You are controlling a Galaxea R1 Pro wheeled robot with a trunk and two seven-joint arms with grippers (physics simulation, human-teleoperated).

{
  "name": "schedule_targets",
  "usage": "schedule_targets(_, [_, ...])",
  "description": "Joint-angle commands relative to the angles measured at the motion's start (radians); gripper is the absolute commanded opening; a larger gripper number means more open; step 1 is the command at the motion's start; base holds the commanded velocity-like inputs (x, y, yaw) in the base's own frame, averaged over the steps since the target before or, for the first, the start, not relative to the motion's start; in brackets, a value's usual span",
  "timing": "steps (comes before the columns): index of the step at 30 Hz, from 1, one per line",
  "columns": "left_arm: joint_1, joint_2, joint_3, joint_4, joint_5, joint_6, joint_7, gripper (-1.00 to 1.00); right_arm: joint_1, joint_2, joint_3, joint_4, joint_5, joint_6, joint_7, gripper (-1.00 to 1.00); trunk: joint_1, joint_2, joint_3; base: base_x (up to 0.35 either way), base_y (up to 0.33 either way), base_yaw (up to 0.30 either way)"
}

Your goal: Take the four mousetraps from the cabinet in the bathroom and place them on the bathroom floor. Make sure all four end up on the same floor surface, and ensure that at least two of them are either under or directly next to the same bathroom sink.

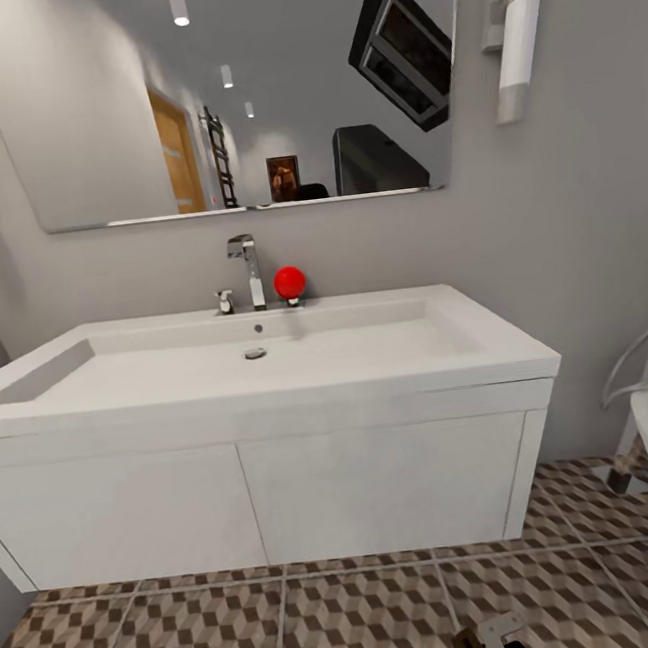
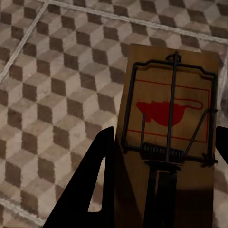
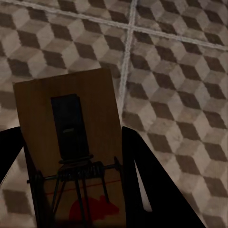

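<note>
Two mousetraps, one pinched in the left gripper (image 2: 164, 156) and one in the right gripper (image 3: 71, 161) (both above the bathroom floor (image 2: 52, 95)).

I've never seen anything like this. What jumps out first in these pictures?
A wide white sink on a white vanity fills the head view, with a bright red ball beside the faucet. Below lies the cube-patterned bathroom floor. Each wrist camera shows a gripper holding a mousetrap above the tiles: the left and the right.

No readable text or numbers; each mousetrap (image 2: 168, 118) (image 3: 71, 156) carries only a red mouse-shaped mark.
</note>
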Motion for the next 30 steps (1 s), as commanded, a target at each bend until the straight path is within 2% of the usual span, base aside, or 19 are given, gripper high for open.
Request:
schedule_targets(1, [-0.001, 0.001, -0.009, -0.002, 0.006, -0.002, 0.01, -1.0, -0.001, 0.0, 0.003, 0.001, 0.005, -0.002, -0.005, -1.0, 0.0, 0.0, -0.001, 0.085, 0.043, 0.0])
schedule_targets(20, [-0.001, 0.001, -0.01, -0.002, 0.005, -0.002, 0.01, -1.0, -0.001, 0.0, 0.003, 0.001, 0.005, -0.002, -0.005, -1.0, 0.0, 0.0, -0.001, 0.007, 0.003, 0.0])
schedule_targets(30, [0.0, 0.001, -0.009, -0.002, 0.006, -0.003, 0.01, -1.0, -0.001, 0.0, 0.003, 0.001, 0.005, -0.002, -0.005, -1.0, 0.0, 0.0, -0.001, 0.219, 0.0, 0.0])
